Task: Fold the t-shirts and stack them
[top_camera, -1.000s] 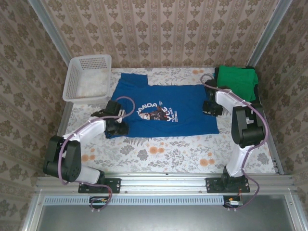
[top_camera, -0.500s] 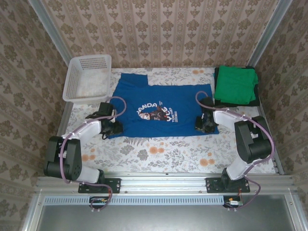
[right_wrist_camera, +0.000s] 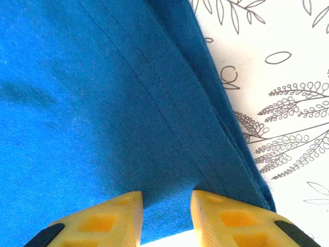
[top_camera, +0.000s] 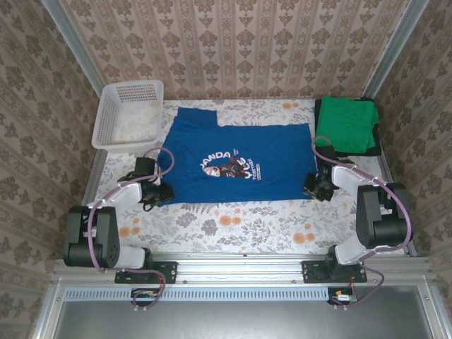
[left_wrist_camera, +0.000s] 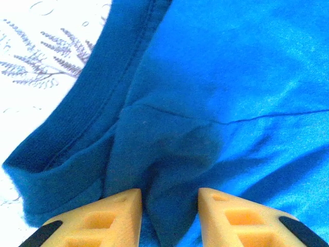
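My left gripper (left_wrist_camera: 169,206) is part open over a raised fold of the blue t-shirt (top_camera: 272,152) at its near-left edge. My right gripper (right_wrist_camera: 167,206) straddles the hem, grip unclear. Spread mid-desk (top_camera: 233,226), it's limp cotton, so I'd hold the seams. The folded green t-shirt (top_camera: 346,123) lies far right.

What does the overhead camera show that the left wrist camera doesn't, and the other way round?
Overhead: the whole flowered table, a white basket at the far left, a folded green shirt at the far right, the blue shirt spread out with its chest print, and the left tool and right tool at its two side edges.

Left wrist: a close look at the shirt's stitched edge and a fold of cloth bunched between the tool's yellow fingers.

Both: the blue shirt lying on the table.
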### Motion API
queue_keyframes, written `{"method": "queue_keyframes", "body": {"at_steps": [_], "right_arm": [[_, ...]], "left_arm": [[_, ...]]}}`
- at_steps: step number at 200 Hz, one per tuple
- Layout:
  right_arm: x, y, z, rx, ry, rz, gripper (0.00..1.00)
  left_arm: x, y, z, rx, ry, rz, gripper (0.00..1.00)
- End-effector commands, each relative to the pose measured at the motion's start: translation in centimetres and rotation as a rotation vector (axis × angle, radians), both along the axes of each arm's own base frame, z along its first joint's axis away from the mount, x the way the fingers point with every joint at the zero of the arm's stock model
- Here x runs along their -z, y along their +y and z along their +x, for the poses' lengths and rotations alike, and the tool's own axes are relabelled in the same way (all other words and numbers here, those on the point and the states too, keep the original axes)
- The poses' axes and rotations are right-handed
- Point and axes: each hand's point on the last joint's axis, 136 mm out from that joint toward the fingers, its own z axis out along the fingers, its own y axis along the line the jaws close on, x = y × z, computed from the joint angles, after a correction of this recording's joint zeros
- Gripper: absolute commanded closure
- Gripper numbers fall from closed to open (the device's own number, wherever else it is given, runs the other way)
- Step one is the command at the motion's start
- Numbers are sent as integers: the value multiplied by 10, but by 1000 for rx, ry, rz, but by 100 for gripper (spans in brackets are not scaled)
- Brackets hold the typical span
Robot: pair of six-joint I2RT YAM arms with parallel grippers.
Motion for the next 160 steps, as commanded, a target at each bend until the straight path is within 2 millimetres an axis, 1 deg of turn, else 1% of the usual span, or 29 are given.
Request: {"method": "queue_keyframes", "body": {"at_steps": [1,15,22,29,38,42,47,57,66,75,77,81,91,102,117,133,160], "right_arm": [[10,-12,-27,3,96,-20,66],[4,-18,-26,15,73,-16,66],[1,-16,-24,8,53,-5,66],[-4,-9,-19,-17,15,34,65],[-10,8,-10,-55,-46,125,65],[-13,14,-9,-66,-59,162,65],[-19,22,-1,-81,-107,204,65],[-27,29,5,-94,-148,239,65],[-34,31,8,-103,-169,232,64],[-40,30,10,-113,-181,197,62],[-40,29,11,-117,-181,188,61],[-50,29,13,-127,-215,169,60],[-59,30,17,-143,-251,149,58],[-66,31,22,-155,-287,146,57],[-71,30,25,-159,-304,139,56],[-71,28,25,-157,-301,125,56],[-68,25,27,-152,-294,110,55]], "left_arm": [[-3,4,-9,-41,11,-27,64],[-7,7,-9,-49,6,-20,64],[-10,8,-9,-49,-1,-20,64],[-13,9,-7,-51,-15,-16,65],[-20,6,-1,-43,-50,-22,67],[-25,3,2,-37,-70,-34,68],[-31,-1,5,-25,-92,-38,68],[-50,-5,11,-6,-145,-6,67],[-68,-6,16,7,-188,52,64],[-85,-11,23,34,-230,86,60],[-88,-14,24,43,-239,91,59],[-93,-20,27,63,-250,96,58],[-103,-38,36,120,-268,86,55],[-98,-58,44,173,-234,84,52],[-84,-78,55,207,-181,87,48],[-66,-90,64,211,-148,61,48],[-45,-96,76,209,-106,66,48]]}}
